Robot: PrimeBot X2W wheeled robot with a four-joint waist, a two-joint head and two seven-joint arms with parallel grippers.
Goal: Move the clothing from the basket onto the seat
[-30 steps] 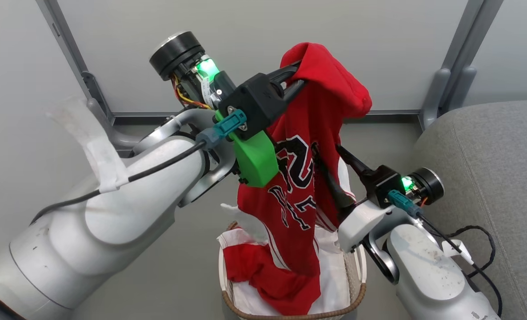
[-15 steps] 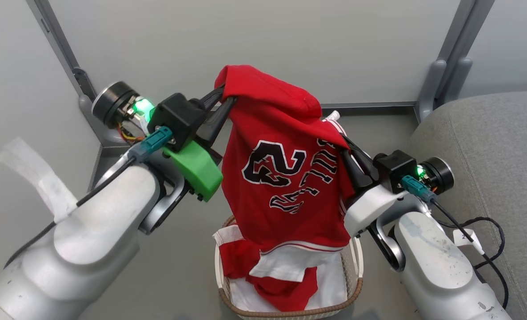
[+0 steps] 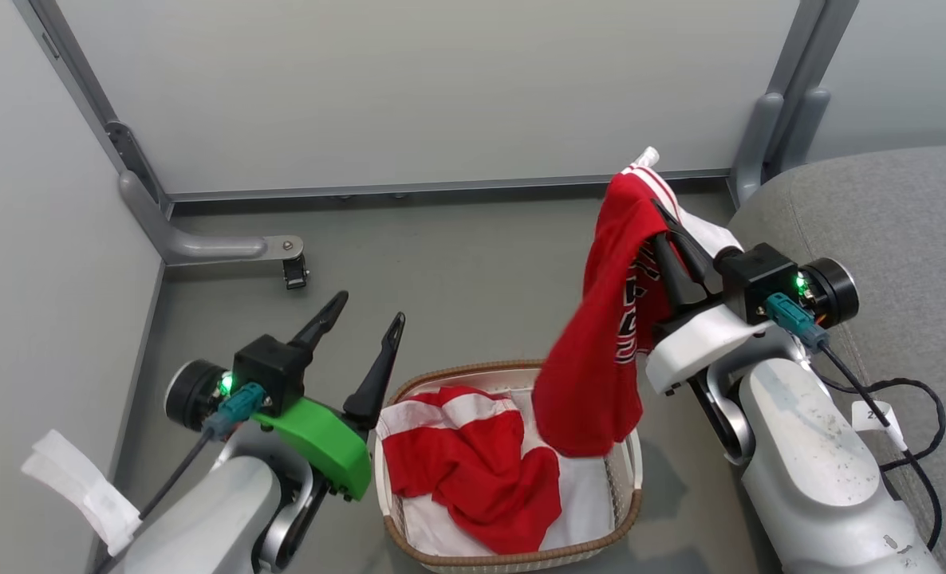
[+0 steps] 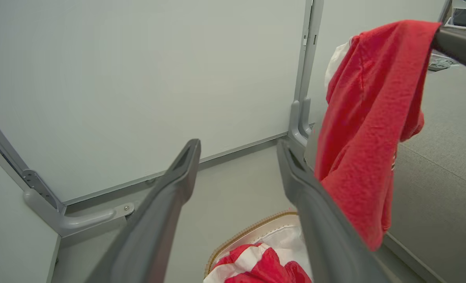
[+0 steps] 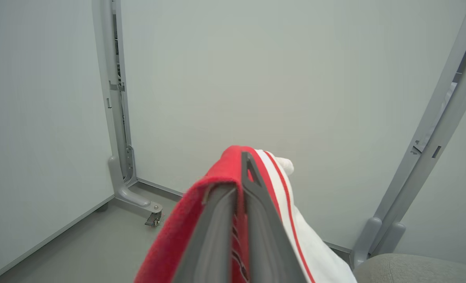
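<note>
Head view: my left gripper [image 3: 369, 307] had let go, spread empty at 7 o'clock; right gripper [image 3: 658, 225] alone pinched the jersey [image 3: 593, 359].

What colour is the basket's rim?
The rim is braided brown; best in the head view.

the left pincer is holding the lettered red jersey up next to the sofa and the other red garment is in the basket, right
Not quite: the right pincer is shut on the lettered jersey, as the head view shows; the left pincer is open and empty. The rest stands: it hangs next to the sofa, and the other red garment lies in the basket.
</note>
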